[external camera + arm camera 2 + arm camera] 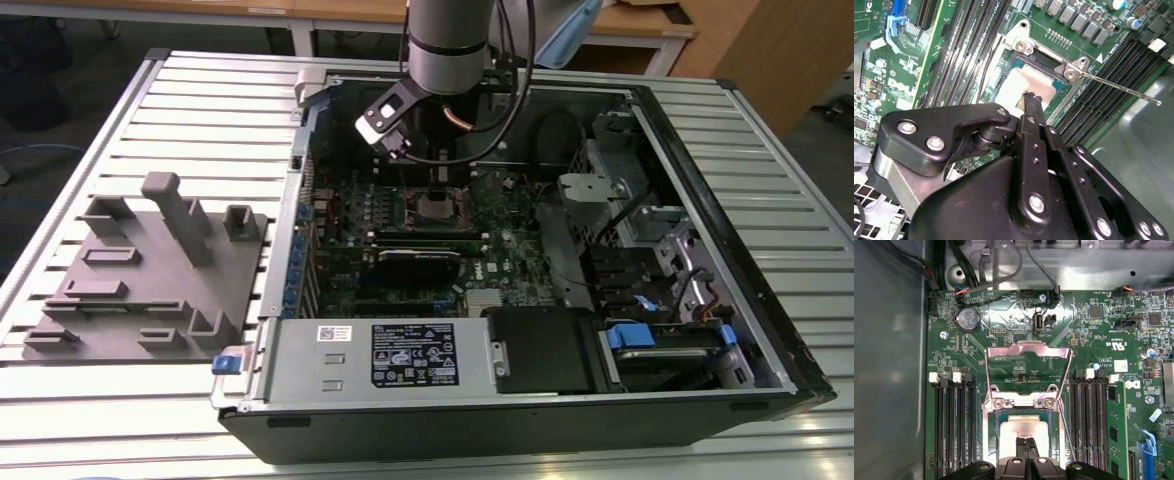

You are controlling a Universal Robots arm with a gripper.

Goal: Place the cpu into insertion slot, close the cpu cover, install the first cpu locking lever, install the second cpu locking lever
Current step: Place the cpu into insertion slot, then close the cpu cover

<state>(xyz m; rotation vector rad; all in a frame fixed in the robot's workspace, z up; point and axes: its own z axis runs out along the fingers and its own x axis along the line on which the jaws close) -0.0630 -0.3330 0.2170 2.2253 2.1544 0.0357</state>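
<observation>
End effector (1026, 441) nearest, fingers pressed together, nothing between; tips over cpu (1011, 432), contact not clear. Cpu lying flat inside insertion slot (990, 435). Cpu cover (1029, 345) standing open, away from slot. Thin locking lever (1119, 89) sticking out free beside slot. Exterior view: slot at 12 o'clock from black card (420, 262); grey fixture (147, 270) on table (200, 90), 9 o'clock of computer case (534, 425).
</observation>
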